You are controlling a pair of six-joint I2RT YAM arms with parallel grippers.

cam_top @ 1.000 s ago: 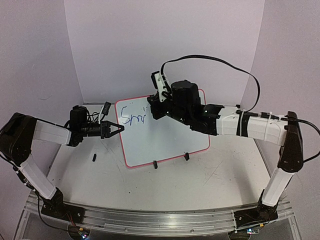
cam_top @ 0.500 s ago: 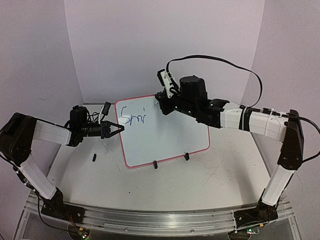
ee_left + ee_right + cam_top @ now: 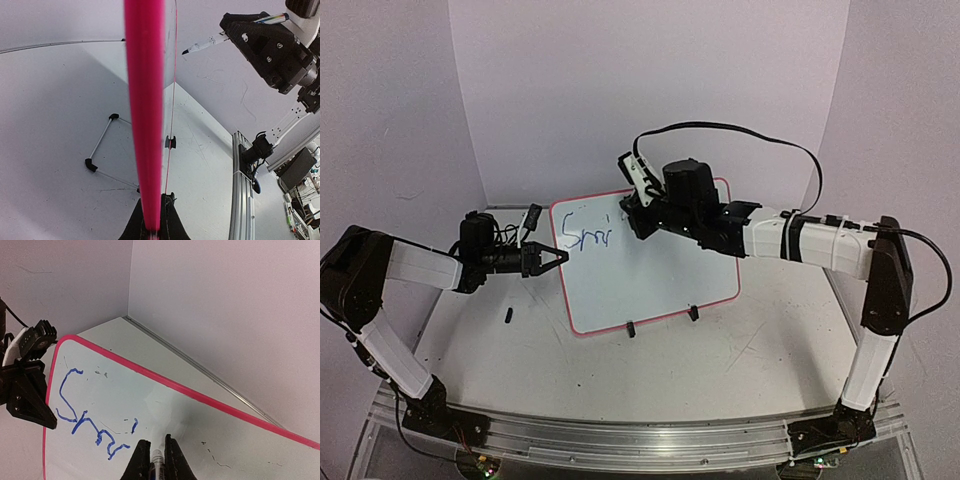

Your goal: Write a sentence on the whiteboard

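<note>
Treat whiteboard (image 3: 650,270), propped mid-table on two clip feet (image 3: 631,328), as light, stiff, glossy and tippy; grip by red frame at left edge, as with left gripper (image 3: 558,256) pinched on it there, never the slick face, right gripper (image 3: 157,446) clamped on marker (image 3: 158,460) near blue letters (image 3: 80,417).

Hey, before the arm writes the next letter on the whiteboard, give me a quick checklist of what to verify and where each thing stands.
1. Left claw shut on the whiteboard at its left frame edge: ok.
2. Right claw shut on the marker: ok.
3. Marker's tip touching the board surface: cannot tell.
4. Blank surface to the right of the blue writing: ok.
5. Clip feet resting on the table: ok.
</note>
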